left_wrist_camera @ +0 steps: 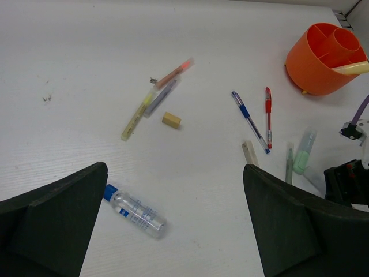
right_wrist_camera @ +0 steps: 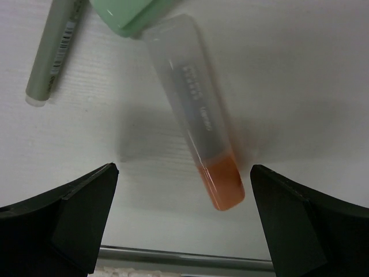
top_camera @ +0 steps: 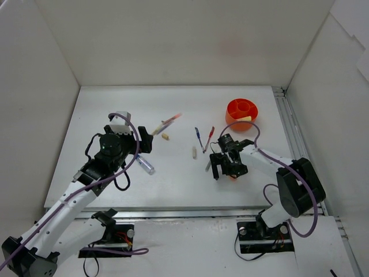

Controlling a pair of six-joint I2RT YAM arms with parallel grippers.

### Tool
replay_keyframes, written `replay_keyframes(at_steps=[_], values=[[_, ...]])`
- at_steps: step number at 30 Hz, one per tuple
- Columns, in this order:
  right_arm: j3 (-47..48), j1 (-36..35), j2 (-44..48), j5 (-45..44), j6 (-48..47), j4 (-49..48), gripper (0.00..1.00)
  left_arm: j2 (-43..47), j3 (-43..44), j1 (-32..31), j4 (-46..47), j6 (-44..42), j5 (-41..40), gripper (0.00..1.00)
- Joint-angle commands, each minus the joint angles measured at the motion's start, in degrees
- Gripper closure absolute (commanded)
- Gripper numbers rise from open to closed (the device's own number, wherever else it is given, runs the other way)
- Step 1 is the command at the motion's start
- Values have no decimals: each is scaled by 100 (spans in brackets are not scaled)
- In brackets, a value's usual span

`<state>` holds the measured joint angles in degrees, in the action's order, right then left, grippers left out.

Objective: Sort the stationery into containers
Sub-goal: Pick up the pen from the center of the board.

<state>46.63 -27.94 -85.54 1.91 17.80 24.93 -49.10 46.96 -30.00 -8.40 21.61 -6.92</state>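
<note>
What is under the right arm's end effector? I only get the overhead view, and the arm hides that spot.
Observer: The right wrist view shows a clear tube with an orange end lying flat on the table, between the right end effector's open jaws and touching neither.
Operator: Is anything else lying close to it?
Observer: Yes. A green highlighter lies at the tube's clear end, and a slim grey-green pen with a barcode lies apart from it, to its left in that view.
</note>
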Motion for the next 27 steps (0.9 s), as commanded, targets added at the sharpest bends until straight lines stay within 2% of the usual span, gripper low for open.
replay_keyframes(at_steps=[1,3,6,9,10,12,13,17,20,21,22,27], values=[[259,-35,-226,-112,13,-234,2,50,103,29,190,-86,-20,1],[241,-1,-218,-86,21,-243,4,32,103,29,164,-95,-29,1],[189,-1,-165,-60,48,-243,11,-20,120,29,207,-113,-38,1],[188,0,-156,-51,48,-243,26,-108,164,29,234,-130,6,1],[188,-1,-156,-59,39,-243,38,-126,173,29,234,-122,32,1],[188,-18,-156,-59,48,-225,52,-152,199,29,216,-122,41,0],[188,-1,-156,-51,57,-234,63,-152,208,29,208,-130,50,1],[66,-97,-51,63,153,-103,70,-91,147,29,251,-130,50,1],[-84,-211,116,151,197,-76,84,-126,156,29,339,-183,208,1],[-110,-229,177,178,215,-76,95,-152,156,29,348,-200,313,1],[-145,-255,213,195,215,-67,100,-178,156,29,357,-209,375,1],[38,-554,563,871,-117,-32,100,-381,191,29,515,-306,963,1]])
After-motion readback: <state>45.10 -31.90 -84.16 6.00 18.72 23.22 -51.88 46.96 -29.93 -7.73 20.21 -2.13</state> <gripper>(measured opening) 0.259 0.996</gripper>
